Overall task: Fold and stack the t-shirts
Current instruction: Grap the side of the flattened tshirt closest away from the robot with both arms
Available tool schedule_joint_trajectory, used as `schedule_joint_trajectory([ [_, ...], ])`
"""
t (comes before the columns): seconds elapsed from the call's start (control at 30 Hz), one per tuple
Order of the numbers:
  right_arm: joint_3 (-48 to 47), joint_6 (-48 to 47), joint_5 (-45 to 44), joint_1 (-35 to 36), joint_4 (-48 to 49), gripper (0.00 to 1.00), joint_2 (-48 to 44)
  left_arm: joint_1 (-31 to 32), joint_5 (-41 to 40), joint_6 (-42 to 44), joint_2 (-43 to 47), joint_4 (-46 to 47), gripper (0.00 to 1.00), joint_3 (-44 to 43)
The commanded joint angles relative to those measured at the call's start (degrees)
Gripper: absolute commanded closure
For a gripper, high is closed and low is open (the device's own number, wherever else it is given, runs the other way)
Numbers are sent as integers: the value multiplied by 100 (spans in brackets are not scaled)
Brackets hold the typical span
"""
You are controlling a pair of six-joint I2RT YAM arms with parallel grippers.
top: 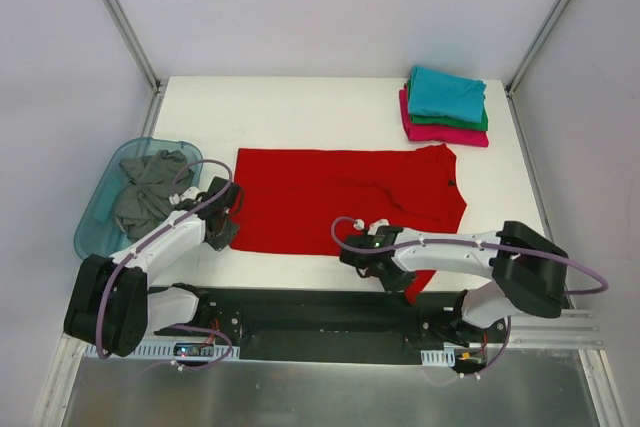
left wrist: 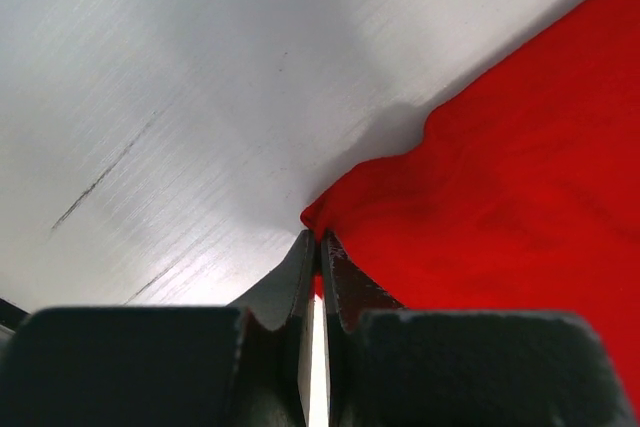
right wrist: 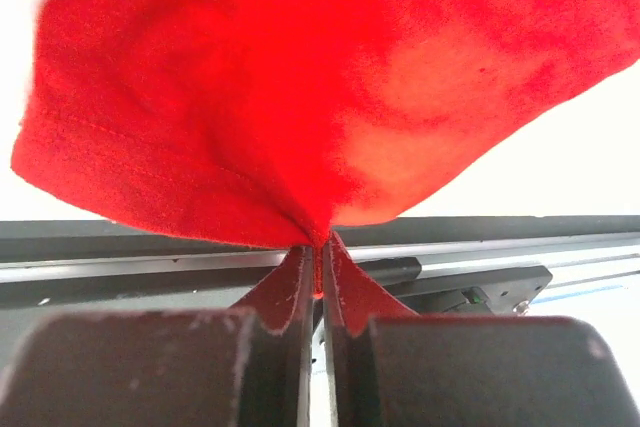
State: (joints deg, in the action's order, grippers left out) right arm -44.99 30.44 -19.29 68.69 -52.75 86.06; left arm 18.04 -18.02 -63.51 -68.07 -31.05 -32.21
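Observation:
The red t-shirt (top: 340,197) lies spread on the white table, neck label at the right. My left gripper (top: 222,230) is shut on its near-left corner (left wrist: 330,209) at table level. My right gripper (top: 385,269) is shut on a pinch of the shirt's near edge (right wrist: 300,147), which hangs lifted over the table's front rail. A folded stack sits at the back right: teal t-shirt (top: 446,92) on top, green (top: 478,123) under it, magenta-pink (top: 440,131) at the bottom. A dark grey t-shirt (top: 148,192) lies crumpled in the tub.
A translucent blue plastic tub (top: 95,215) stands at the table's left edge beside the left arm. The black base rail (top: 320,322) runs along the near edge. Metal frame posts (top: 120,17) rise at the back corners.

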Motion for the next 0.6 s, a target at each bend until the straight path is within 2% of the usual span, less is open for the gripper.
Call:
schedule_joint_trajectory([
  [0.0,-510,-116,-611,-232,-665,99,-581,33,18,154,250,-103,100,-40],
  [0.23,-1151,-748,-1182,-873,-912,100,-880,24,27,181,312,-103,100,-330],
  [0.57,-2153,-1821,-1762,-2042,-781,100,-547,-2,-220,207,-82,-103,100,-1050],
])
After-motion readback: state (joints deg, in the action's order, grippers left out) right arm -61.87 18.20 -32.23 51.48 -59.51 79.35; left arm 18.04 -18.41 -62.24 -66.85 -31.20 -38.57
